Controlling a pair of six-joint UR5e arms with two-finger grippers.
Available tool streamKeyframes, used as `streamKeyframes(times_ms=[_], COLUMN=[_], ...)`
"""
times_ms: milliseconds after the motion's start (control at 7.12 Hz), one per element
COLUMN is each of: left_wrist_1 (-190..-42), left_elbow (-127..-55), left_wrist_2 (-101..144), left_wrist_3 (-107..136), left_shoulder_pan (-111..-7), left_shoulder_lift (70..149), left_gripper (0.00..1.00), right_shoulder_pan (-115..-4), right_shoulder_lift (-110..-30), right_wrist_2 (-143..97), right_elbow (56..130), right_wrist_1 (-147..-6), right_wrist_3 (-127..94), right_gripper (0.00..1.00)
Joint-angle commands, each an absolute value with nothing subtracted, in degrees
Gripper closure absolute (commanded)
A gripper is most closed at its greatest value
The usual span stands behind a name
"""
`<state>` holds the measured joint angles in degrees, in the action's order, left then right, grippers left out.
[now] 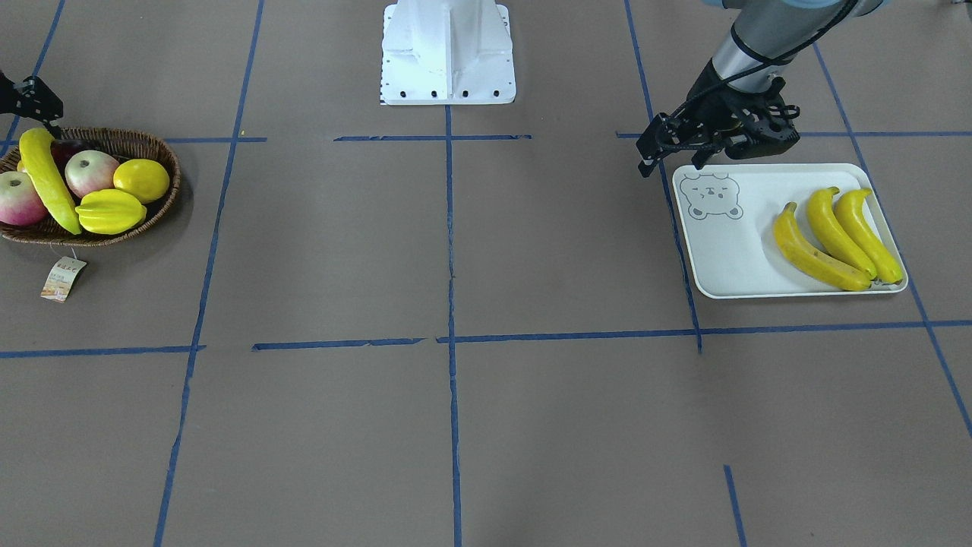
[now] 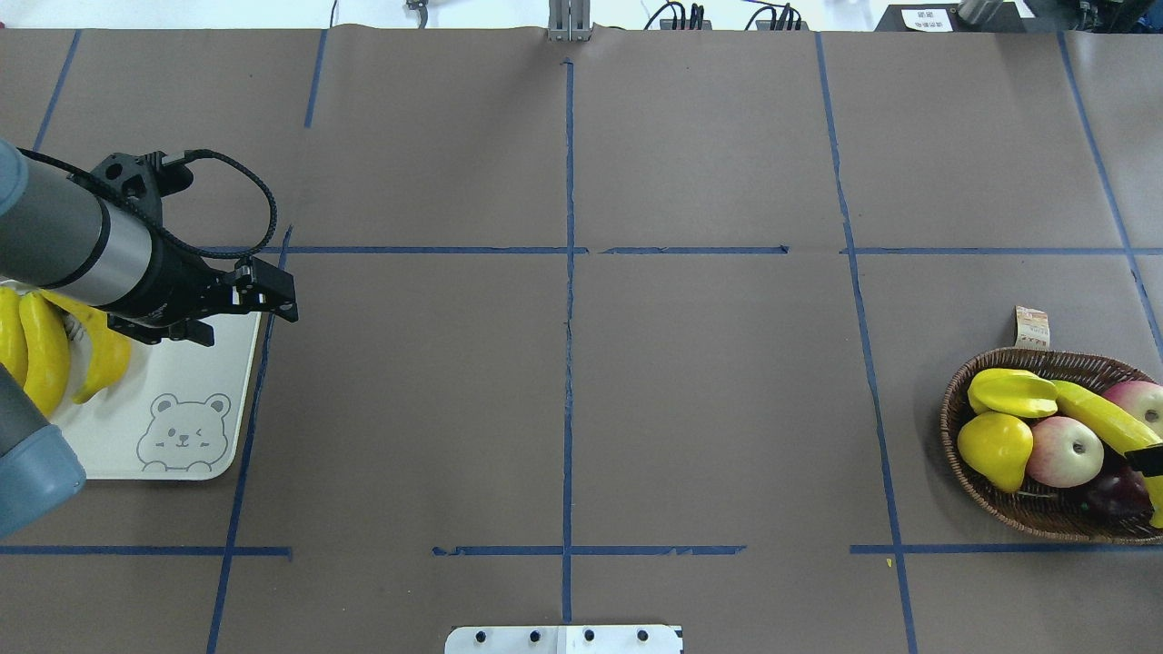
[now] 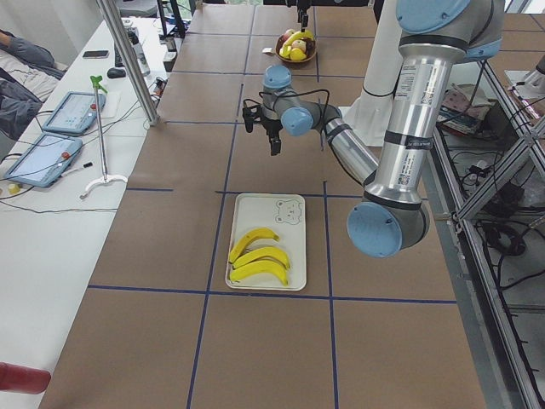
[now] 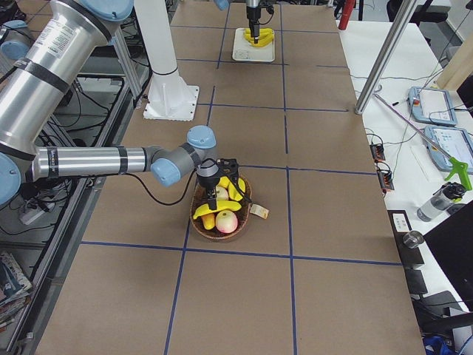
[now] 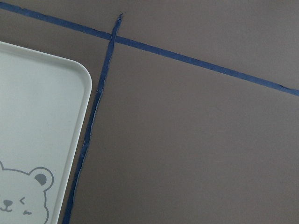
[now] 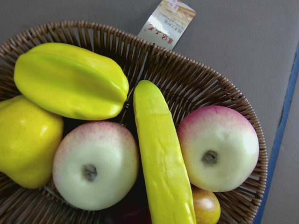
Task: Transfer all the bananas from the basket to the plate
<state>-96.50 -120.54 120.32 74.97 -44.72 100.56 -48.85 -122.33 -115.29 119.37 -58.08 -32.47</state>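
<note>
A robot lab: tape-gridded table point(image 1: 531, 425), side bench point(image 3: 51, 221) with tablets point(image 3: 38, 160).

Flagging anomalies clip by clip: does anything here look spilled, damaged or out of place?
Nothing stands out. Three bananas lie side by side on the plate; one banana lies in the basket between two apples.

Three bananas point(image 1: 839, 235) lie on the plate point(image 1: 729, 258), a fourth banana point(image 1: 47, 186) in the basket point(image 1: 168, 201).

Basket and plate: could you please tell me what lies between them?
Only bare brown table crossed by blue tape lines lies between the basket and the plate, as the overhead view shows.
</note>
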Motion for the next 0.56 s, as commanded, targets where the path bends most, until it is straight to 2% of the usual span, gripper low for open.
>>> streamKeyframes(times_ms=[0,281,421], left_wrist_1=[-96.5,-96.5,-96.5], left_elbow=[-120.5,-120.5,-120.5], left_wrist_2=[120.3,120.3,120.3], left_wrist_3=[75.0,75.0,75.0], left_shoulder_pan=[-44.5,-44.5,-44.5], left_shoulder_lift=[100.5,100.5,100.5], left_gripper=[0.0,0.0,0.0], right_shoulder_pan=[-47.9,-47.5,-47.5], right_shoulder_lift=[-122.9,-122.9,-122.9], right_wrist_2=[-114.8,-114.0,-114.5], right_elbow=[118.4,118.0,116.3], right_wrist_1=[-58.0,-57.6,-52.3], right_wrist_3=[-30.2,-30.8,-32.6], right_gripper=[0.05,0.08,0.08])
